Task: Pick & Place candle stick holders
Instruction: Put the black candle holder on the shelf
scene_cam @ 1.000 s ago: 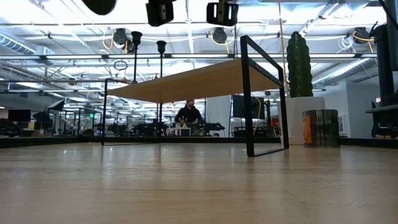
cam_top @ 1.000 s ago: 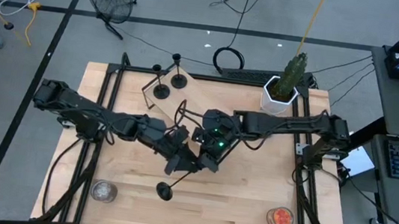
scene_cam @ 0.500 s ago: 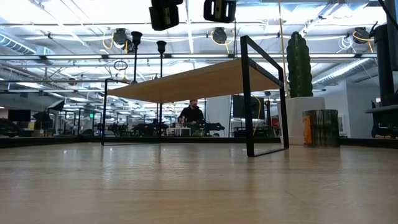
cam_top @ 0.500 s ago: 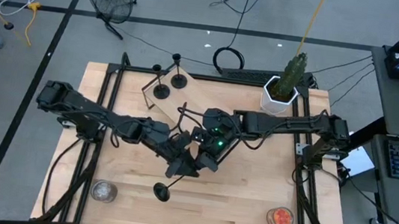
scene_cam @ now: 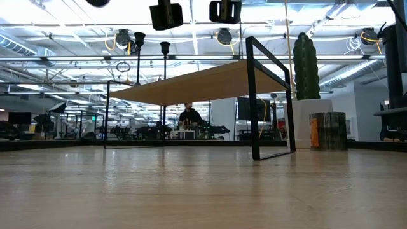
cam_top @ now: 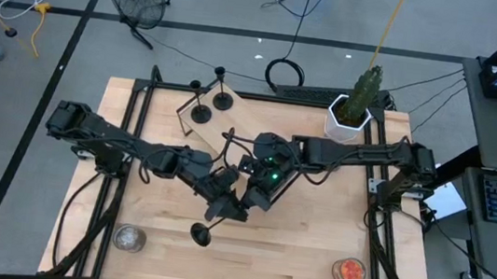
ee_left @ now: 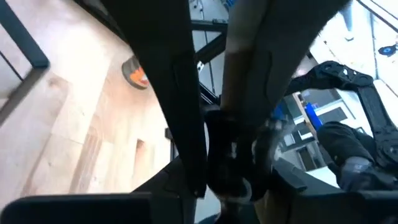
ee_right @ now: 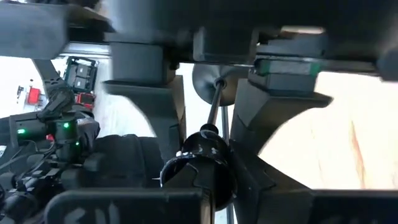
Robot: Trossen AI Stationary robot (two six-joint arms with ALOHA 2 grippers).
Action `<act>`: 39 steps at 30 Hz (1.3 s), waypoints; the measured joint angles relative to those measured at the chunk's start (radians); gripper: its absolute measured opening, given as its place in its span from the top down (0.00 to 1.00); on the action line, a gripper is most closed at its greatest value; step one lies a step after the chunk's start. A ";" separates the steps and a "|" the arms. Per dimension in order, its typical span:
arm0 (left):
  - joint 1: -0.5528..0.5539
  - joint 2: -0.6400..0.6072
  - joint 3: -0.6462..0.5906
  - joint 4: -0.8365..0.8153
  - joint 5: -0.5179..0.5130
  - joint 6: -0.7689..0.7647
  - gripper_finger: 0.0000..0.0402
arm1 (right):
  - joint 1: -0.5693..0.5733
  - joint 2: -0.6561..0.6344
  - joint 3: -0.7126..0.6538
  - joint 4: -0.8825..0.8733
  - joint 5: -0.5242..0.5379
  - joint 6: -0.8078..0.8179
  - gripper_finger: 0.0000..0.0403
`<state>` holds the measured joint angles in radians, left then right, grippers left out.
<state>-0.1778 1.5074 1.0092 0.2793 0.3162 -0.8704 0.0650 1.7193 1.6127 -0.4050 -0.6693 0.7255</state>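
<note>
While both arms crowd the middle of the table [cam_top: 311, 250], the right gripper clamps a tilted candle stick holder [cam_top: 204, 232]; the left gripper is partly open and closing. The arms might collide and knock it free.

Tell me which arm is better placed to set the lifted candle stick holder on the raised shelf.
Probably left. The shelf with two holders lies on the left half of the table, and the left gripper is at the lifted holder. The right gripper is there too.
</note>
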 joint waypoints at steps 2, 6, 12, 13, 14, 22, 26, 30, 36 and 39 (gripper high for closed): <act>-0.003 0.000 0.000 -0.001 0.017 0.003 0.77 | 0.000 -0.002 0.000 0.006 -0.011 -0.007 0.96; -0.004 0.000 0.000 0.000 0.022 0.004 0.86 | 0.000 -0.002 0.000 0.002 -0.014 -0.008 0.95; -0.004 0.000 0.000 0.005 0.019 0.016 0.95 | 0.000 -0.002 0.000 0.005 -0.015 -0.008 0.94; -0.004 0.000 0.000 0.005 0.017 0.011 0.94 | 0.000 -0.002 0.000 0.005 -0.015 -0.007 0.94; -0.004 0.000 0.000 0.006 0.014 0.006 0.94 | 0.000 -0.002 0.000 0.005 -0.014 -0.007 0.94; -0.004 0.000 0.000 0.004 0.011 -0.005 0.95 | 0.001 -0.001 0.000 0.005 -0.014 -0.005 0.91; -0.004 -0.001 0.000 -0.008 0.005 -0.004 0.95 | 0.001 0.000 0.000 0.002 -0.012 -0.005 0.87; -0.006 -0.002 0.000 -0.018 0.000 -0.001 0.95 | 0.001 0.002 0.000 0.000 -0.012 -0.005 0.82; -0.009 -0.002 0.003 -0.032 -0.003 0.012 0.95 | 0.001 0.004 0.000 0.003 -0.038 0.024 0.75; -0.018 -0.003 0.004 -0.050 -0.006 0.012 0.95 | 0.001 0.005 0.000 0.003 -0.050 0.049 0.73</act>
<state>-0.1959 1.5043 1.0131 0.2298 0.3106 -0.8585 0.0658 1.7241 1.6127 -0.4015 -0.7193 0.7742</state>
